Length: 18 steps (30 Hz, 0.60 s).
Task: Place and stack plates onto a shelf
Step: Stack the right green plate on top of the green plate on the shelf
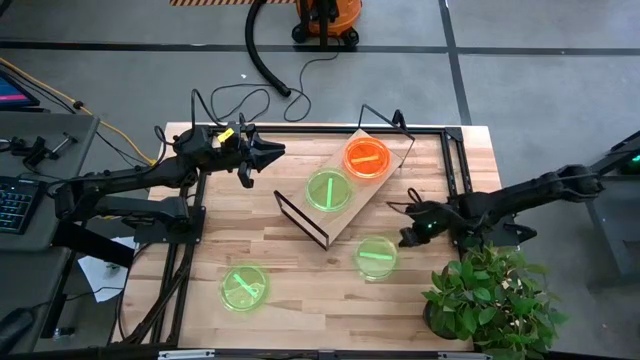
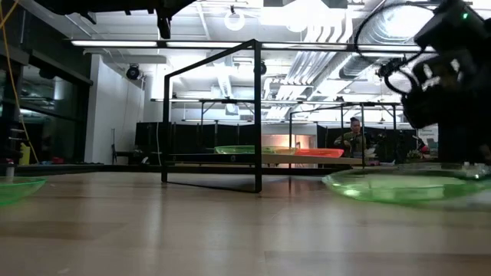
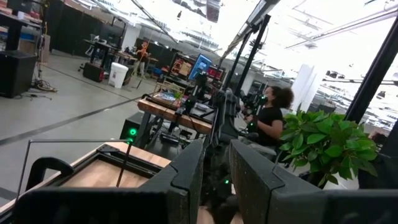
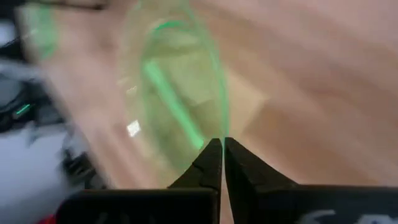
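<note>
The shelf (image 1: 345,185), a light-wood board on a black wire frame, stands slantwise mid-table. On it lie one orange plate (image 1: 367,157) and one green plate (image 1: 329,190). Two more green plates lie flat on the tabletop: one right of centre (image 1: 376,256), one near the near-left edge (image 1: 244,286). My right gripper (image 1: 406,238) is shut at the right-hand plate's rim. My left gripper (image 1: 268,152) hangs raised over the far-left part of the table, left of the shelf, empty, with a narrow gap between its fingers (image 3: 186,171). The other plates are in view. My right gripper (image 4: 222,146) pinches the green plate (image 4: 180,93) at its rim (image 4: 219,127), on the side toward the table's right edge. The fingers come slanting down from the table's right. In the low view the plate (image 2: 406,184) still lies low on the tabletop.
A potted plant (image 1: 490,300) stands at the near-right corner, close by the near side of my right arm. A black rail frame (image 1: 455,160) runs along the table's far and side edges. Bare wood (image 1: 300,290) lies between the two table plates. A person (image 3: 267,118) sits in the room beyond.
</note>
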Tool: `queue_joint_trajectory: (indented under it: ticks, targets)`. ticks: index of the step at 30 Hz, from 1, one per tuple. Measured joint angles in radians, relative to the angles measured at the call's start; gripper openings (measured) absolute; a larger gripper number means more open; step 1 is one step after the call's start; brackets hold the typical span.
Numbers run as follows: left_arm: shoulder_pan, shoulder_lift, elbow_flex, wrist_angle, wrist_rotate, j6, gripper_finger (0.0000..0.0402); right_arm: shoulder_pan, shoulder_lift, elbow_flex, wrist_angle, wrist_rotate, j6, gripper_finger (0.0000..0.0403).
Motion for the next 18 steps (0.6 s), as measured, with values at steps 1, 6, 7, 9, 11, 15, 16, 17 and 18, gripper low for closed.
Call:
queue_joint_trajectory:
  ticks: [1, 6, 7, 9, 11, 15, 16, 17, 18]
  targets:
    - [0.0, 0.0, 0.0, 0.0, 0.0, 0.0, 0.0071, -0.006, -0.022, 0.001, 0.006, -0.028, -0.021, 0.0001]
    - [0.0, 0.0, 0.0, 0.0, -0.001, 0.0, 0.0071, -0.023, -0.124, 0.001, 0.001, -0.141, -0.085, 0.0]
    - [0.0, 0.0, 0.0, 0.0, -0.001, 0.0, 0.0071, -0.026, -0.139, 0.001, -0.01, -0.147, -0.085, 0.0]
    - [0.0, 0.0, 0.0, 0.0, -0.001, 0.001, 0.0071, -0.026, -0.157, 0.001, -0.045, -0.132, -0.078, 0.0]
    - [0.0, 0.0, 0.0, 0.0, -0.005, 0.001, 0.0071, -0.026, -0.161, 0.001, -0.072, -0.103, -0.059, 0.0]
    - [0.0, 0.0, 0.0, -0.001, -0.025, 0.001, 0.0071, -0.026, -0.16, 0.001, -0.072, 0.004, -0.03, 0.0003]
    - [0.0, 0.0, 0.0, -0.001, -0.028, 0.001, 0.0071, -0.026, -0.16, 0.001, -0.074, 0.032, -0.016, 0.0007]
    - [0.0, 0.0, 0.0, -0.001, -0.029, 0.001, 0.0071, -0.026, -0.159, 0.001, -0.073, 0.047, -0.003, 0.0013]
    - [0.0, 0.0, 0.0, -0.001, -0.03, 0.001, 0.0071, -0.026, -0.155, 0.002, -0.072, 0.061, 0.013, 0.0021]
